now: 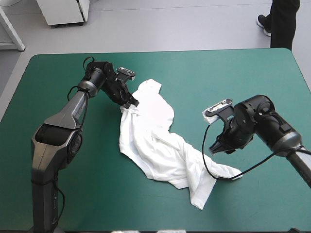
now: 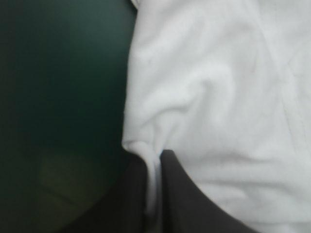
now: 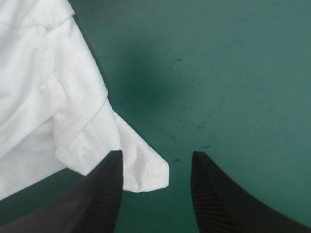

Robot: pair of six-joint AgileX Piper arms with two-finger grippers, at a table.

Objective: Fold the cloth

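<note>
We judge the folding to be at its very start. The white short-sleeved fabric T-shirt (image 1: 155,141) lies crumpled in a rumpled band across the middle of the teal-green covered tabletop (image 1: 233,73). It runs from its far left part, near the tabletop's centre, down to a tip at the near right. We see no flat panel, straight crease or tidy layer anywhere. The left end effector (image 1: 130,104) is clenched on a pinch of the T-shirt's far left edge; in its wrist view a thin ridge of white cloth runs up between the closed fingers. The right end effector (image 1: 219,148) is released and grasps nothing, its curved black fingers (image 3: 104,194) standing apart just right of the T-shirt, with one loose corner of cloth lying between them. As we read it, spreading the garment flat comes first, and every fold is yet to be made.
</note>
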